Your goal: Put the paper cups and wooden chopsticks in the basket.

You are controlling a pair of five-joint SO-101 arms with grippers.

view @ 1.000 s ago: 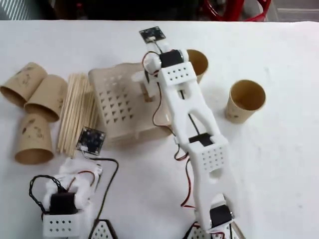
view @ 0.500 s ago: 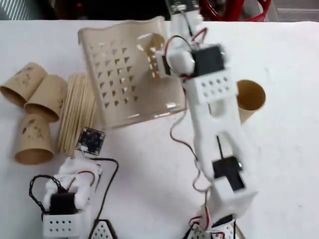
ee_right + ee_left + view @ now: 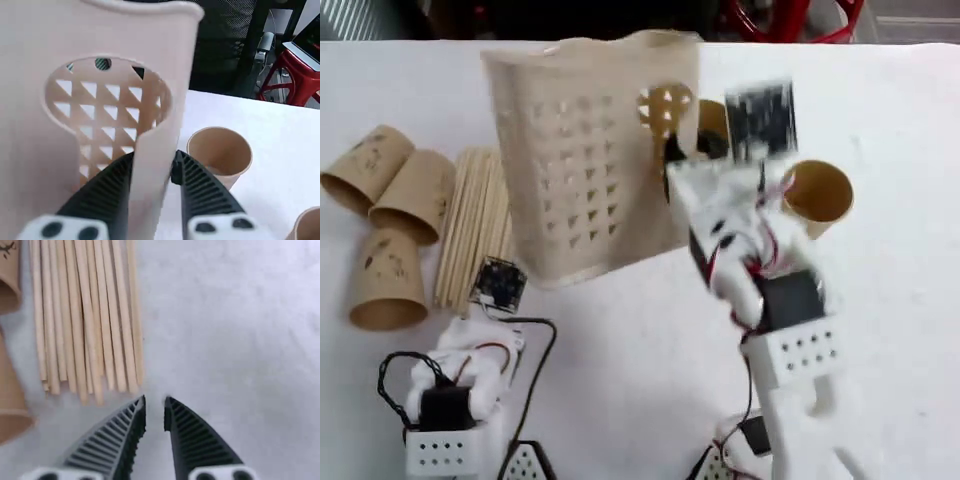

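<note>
My right gripper [image 3: 152,165] is shut on the side wall of the beige perforated basket [image 3: 580,150], just below its round handle hole, and holds it tipped up above the table. Behind the basket stands an upright paper cup [image 3: 220,152], and another cup [image 3: 812,195] stands to the right. Three cups [image 3: 385,280] lie on their sides at the far left beside a bundle of wooden chopsticks [image 3: 475,225]. My left gripper [image 3: 155,401] sits just short of the near ends of the chopsticks [image 3: 85,315]. Its fingers are all but together and hold nothing.
The left arm [image 3: 455,385] rests at the near left corner with loose cables around it. The right arm [image 3: 780,320] rises from the near edge. A red stool [image 3: 295,75] and dark furniture stand beyond the table's far edge.
The right arm has lifted the basket off the table and swung it up from lying flat to nearly upright while pulling back toward the near edge. The left arm has not moved.
</note>
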